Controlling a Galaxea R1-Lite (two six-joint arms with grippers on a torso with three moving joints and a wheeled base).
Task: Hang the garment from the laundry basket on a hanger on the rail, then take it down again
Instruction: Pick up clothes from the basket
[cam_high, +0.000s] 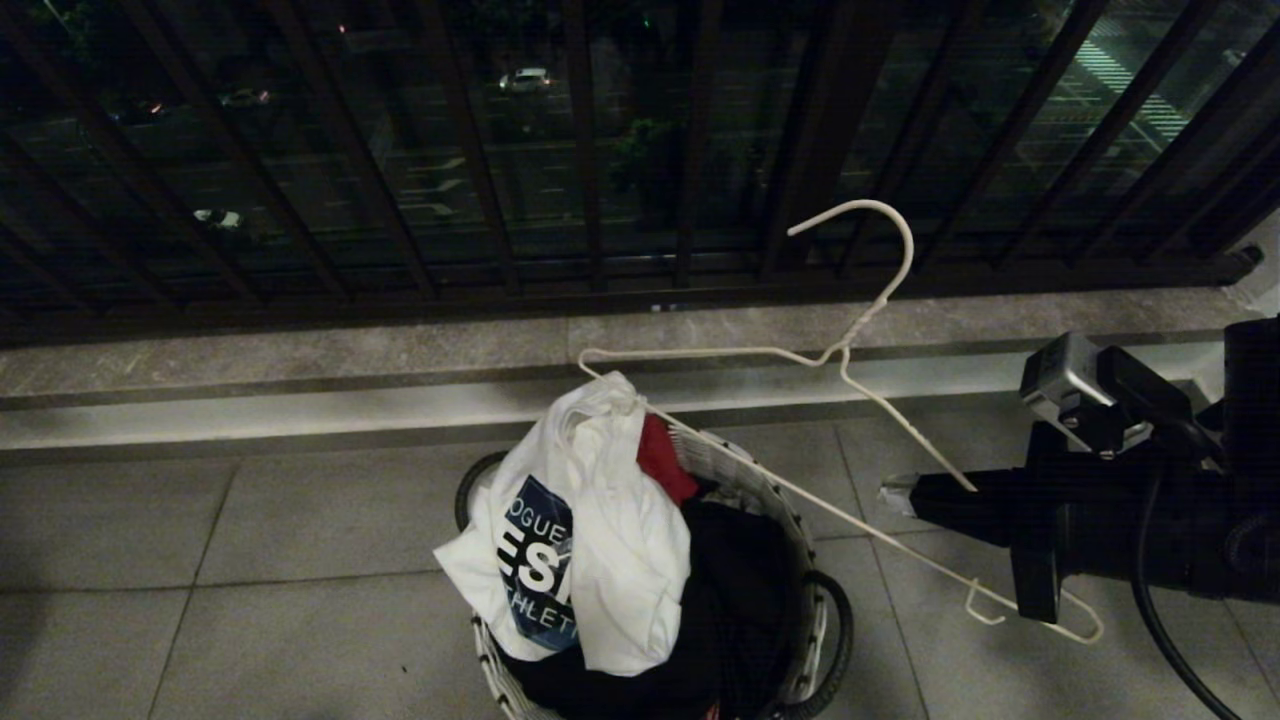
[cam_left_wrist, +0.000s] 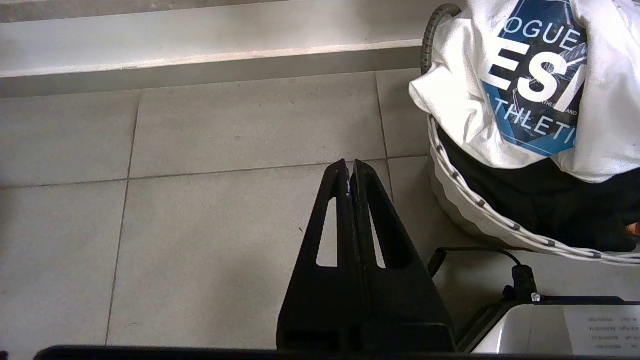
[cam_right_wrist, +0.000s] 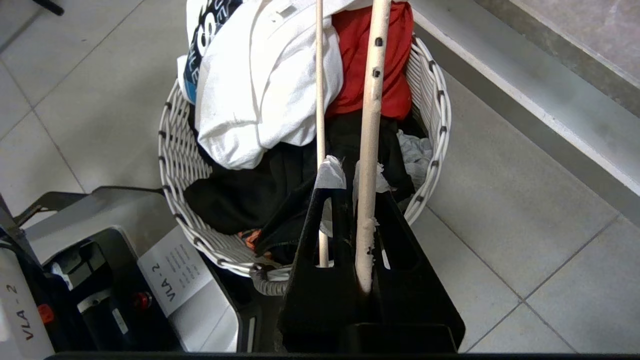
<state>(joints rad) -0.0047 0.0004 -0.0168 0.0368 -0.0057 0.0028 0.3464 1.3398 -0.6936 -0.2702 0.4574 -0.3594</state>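
The right gripper (cam_high: 905, 495) pinches the hanger's (cam_high: 850, 370) slanted arm, its far tip threaded into the garment (cam_high: 590, 520) heaped on the laundry basket (cam_high: 800, 540) — lifting could let the shirt slide off. The left gripper (cam_left_wrist: 349, 167) is closed, empty.

Your left pincer (cam_left_wrist: 350, 167) hangs over bare floor tiles (cam_left_wrist: 225, 175), jaws pressed together, nothing between them. Beside it sits the laundry basket (cam_left_wrist: 465, 210) — the white garment (cam_left_wrist: 460, 95) drapes over its rim, logo facing out, a black garment (cam_left_wrist: 550, 200) beneath.
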